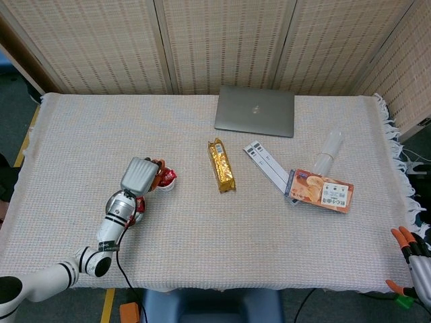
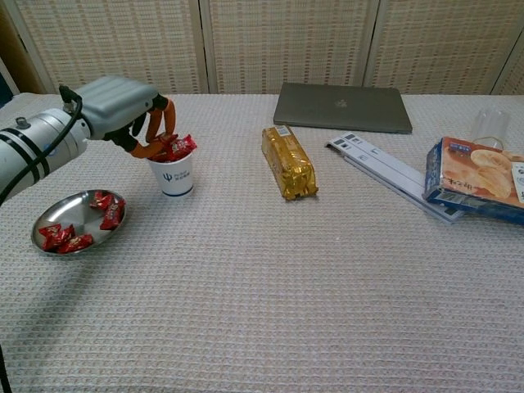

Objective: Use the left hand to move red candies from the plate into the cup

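A white paper cup (image 2: 173, 177) stands left of the middle, heaped with red candies (image 2: 180, 146). My left hand (image 2: 123, 109) hovers at the cup's mouth, its orange fingertips (image 2: 155, 141) curled down and pinching a red candy against the heap. In the head view the same left hand (image 1: 139, 176) covers only the left edge of the cup (image 1: 167, 182). The steel plate (image 2: 72, 206) lies front left of the cup with several red candies (image 2: 64, 238) on it. My right hand (image 1: 412, 258) hangs off the table's front right corner, fingers apart, holding nothing.
A gold snack pack (image 2: 287, 162) lies right of the cup. A closed laptop (image 2: 341, 107) sits at the back. White strips (image 2: 391, 171), a food box (image 2: 475, 179) and a clear glass (image 2: 490, 127) occupy the right side.
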Available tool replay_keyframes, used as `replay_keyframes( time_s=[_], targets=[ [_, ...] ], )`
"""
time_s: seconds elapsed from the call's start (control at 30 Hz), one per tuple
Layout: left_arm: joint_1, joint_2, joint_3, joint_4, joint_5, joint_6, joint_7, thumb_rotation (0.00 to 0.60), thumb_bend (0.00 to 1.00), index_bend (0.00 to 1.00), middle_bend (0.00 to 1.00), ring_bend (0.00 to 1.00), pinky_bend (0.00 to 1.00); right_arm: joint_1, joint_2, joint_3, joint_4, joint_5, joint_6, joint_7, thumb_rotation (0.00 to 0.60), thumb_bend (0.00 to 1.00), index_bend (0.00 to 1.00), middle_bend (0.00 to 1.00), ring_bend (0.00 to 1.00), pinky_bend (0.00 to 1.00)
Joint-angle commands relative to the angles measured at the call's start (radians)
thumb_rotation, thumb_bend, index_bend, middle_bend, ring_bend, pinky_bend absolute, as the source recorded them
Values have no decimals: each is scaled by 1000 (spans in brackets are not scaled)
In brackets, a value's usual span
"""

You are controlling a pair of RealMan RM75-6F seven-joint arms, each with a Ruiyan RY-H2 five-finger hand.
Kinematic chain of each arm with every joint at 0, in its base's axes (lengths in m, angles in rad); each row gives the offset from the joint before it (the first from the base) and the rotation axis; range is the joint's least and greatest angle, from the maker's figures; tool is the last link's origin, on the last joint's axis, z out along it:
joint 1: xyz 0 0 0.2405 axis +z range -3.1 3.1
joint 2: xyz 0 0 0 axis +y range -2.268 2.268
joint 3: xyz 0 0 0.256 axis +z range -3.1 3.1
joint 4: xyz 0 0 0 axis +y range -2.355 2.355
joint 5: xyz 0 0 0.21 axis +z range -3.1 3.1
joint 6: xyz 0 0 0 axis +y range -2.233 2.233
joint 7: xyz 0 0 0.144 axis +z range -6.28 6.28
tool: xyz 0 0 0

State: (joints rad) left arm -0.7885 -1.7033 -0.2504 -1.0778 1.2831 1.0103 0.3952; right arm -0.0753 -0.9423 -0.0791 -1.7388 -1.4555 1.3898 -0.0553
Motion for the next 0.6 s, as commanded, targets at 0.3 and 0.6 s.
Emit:
replay_keyframes(
  time_s=[0.3,0.6],
  targets=[
    [-6,-13,25,24,0,4,-9,600,410,407,426,558,1000,-3,1,-1,-1,-4,6,1,600,43,0,0,0,290],
    [1,19,30,-40,8,34,1,600,410,296,301,535,1000,-6,1,-5,-1,-15,14,4,600,43,0,0,0,289]
  ],
)
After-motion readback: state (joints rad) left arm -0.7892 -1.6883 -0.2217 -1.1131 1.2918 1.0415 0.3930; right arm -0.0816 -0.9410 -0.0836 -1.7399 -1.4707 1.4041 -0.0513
